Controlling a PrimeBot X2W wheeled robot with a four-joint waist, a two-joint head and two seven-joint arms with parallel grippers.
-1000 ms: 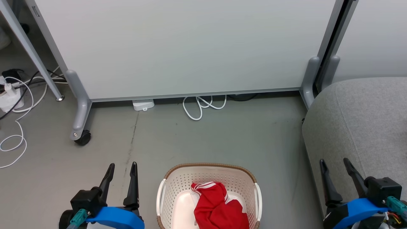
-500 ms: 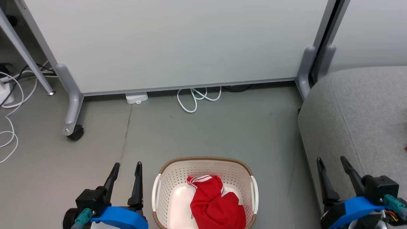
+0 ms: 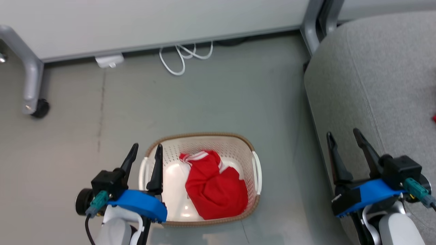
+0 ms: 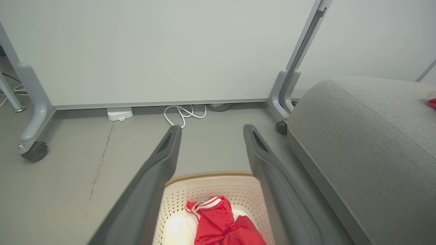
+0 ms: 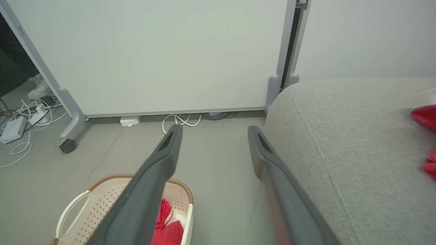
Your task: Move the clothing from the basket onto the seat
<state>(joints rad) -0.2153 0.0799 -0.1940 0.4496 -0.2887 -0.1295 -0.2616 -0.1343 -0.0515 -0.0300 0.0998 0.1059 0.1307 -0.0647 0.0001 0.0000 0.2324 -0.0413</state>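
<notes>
Two grippers up front, both empty: our left gripper (image 3: 147, 146) hangs with its long dark fingers spread wide, holding nothing. In the head view it lines up with the left side of the oval cream-white perforated plastic basket (image 3: 204, 144), though how high above it we cannot tell. Our right gripper (image 3: 342, 132) is equally wide and bare, off by the flank of the big light-grey upholstered seat (image 3: 391, 68). Down in the basket lies the crumpled bright red garment with white striped trim (image 3: 214, 187), heaped toward the right half, with the basket standing on the grey floor (image 3: 221, 95) near the seat. Where could we slip up? By our reckoning the left fingers are close enough to the white side handle (image 5: 69, 212) that a careless plunge could hook it, or the holed wall, and drag or tip that light basket. Pinch one loose fold and the rest may trail, snag on the brown woven-look rim (image 3: 238, 136) and pull free short of the seat. Hard to read: the garment is so bunched we cannot tell its shape or any print, and glare washes out the basket's bottom. Farther off, a scrap of red (image 5: 424, 115) sits on the seat at the edge of the right wrist view, cut off, so we cannot say what it is. Beyond, a coiled white cable (image 3: 184, 59) lies under the pale partition panel (image 3: 153, 20)
</notes>
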